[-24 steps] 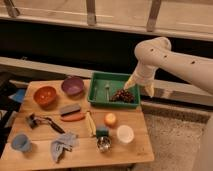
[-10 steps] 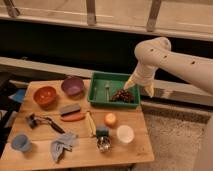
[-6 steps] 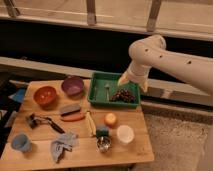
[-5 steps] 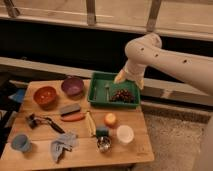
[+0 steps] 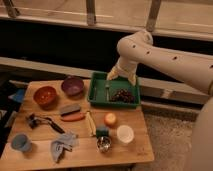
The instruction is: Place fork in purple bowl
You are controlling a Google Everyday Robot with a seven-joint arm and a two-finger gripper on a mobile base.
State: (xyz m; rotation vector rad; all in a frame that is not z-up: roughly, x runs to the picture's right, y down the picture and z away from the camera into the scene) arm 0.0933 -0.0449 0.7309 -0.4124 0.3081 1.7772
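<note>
Gripper (image 5: 122,76), spread wide, hangs over green tray (image 5: 93,95) on wooden table (image 5: 137,146) by windows (image 5: 120,9).

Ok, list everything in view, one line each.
table: one, light wood, centre
green tray: one, green, table's back right
fork: one, silvery, inside the tray
grapes: one bunch, dark, in the tray, right of the fork
purple bowl: one, purple, left of the tray
orange bowl: one, orange-red, left of the purple bowl
white bowl: one, white, front right
blue cup: one, blue, front left
cloth: one, grey-blue, front
black-handled utensil: one, black, left
orange fruit: one, orange, in front of the tray
can: one, metal, front centre
arm: one, white, from the right
hand: one, pale, open, above the tray's back edge
</note>
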